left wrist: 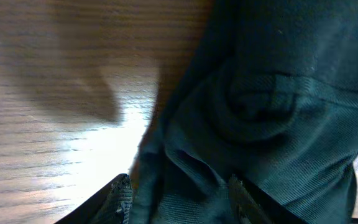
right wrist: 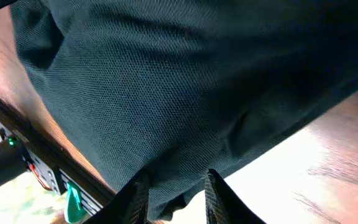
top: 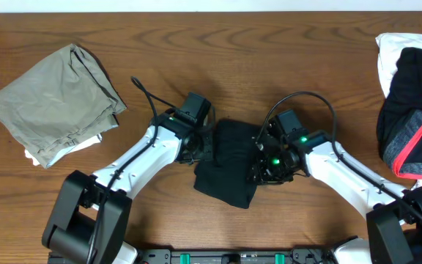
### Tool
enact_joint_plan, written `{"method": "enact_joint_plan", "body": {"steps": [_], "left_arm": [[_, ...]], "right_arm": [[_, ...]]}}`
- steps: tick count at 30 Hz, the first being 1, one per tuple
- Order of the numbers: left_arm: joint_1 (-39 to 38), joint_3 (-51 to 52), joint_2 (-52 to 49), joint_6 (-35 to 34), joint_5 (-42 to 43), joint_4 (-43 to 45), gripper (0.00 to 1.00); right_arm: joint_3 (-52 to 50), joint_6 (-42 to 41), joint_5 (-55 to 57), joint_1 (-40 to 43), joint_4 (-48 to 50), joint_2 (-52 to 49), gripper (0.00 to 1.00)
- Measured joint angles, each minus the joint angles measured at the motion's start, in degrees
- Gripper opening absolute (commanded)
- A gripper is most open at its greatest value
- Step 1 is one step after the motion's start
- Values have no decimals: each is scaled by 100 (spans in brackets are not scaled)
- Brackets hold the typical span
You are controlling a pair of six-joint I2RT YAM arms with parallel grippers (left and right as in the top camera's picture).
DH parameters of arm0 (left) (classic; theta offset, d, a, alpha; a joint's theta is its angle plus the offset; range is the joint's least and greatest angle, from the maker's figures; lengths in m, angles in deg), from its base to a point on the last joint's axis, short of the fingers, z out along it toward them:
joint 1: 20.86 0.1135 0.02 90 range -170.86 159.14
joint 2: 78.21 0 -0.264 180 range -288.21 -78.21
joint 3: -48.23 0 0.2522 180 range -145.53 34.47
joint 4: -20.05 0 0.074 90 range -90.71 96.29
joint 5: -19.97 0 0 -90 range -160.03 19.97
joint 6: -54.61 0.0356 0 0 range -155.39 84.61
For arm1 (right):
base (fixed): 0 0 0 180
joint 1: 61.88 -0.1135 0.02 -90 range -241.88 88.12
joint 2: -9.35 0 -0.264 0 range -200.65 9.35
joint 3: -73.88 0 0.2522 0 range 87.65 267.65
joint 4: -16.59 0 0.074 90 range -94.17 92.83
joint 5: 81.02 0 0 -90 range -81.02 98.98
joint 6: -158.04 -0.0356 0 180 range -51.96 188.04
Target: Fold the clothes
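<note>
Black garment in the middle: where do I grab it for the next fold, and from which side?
Grip the black garment at its long side edges, low, one arm from each side. It lies flat as a narrow folded stack, so those edges look easiest to pinch; the left gripper and right gripper flank them.

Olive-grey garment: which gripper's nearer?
Left. The left gripper is at the left edge of the black garment, the side facing the olive-grey garment; the right gripper is at its right edge, farther off.
</note>
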Motion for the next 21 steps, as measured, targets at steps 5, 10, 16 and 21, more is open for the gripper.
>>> {"method": "enact_joint_plan", "body": {"steps": [5, 10, 16, 21], "left_arm": [[-83, 0, 0, 2, 26, 2, 53], [-87, 0, 0, 0, 26, 4, 49], [-87, 85, 0, 22, 42, 334, 45], [-87, 160, -4, 22, 42, 431, 45]], "right_arm": [[-17, -57, 39, -83, 168, -216, 1], [-28, -129, 50, -94, 358, -306, 1], [-31, -131, 107, -74, 111, -299, 1], [-31, -197, 601, 76, -546, -74, 1]]}}
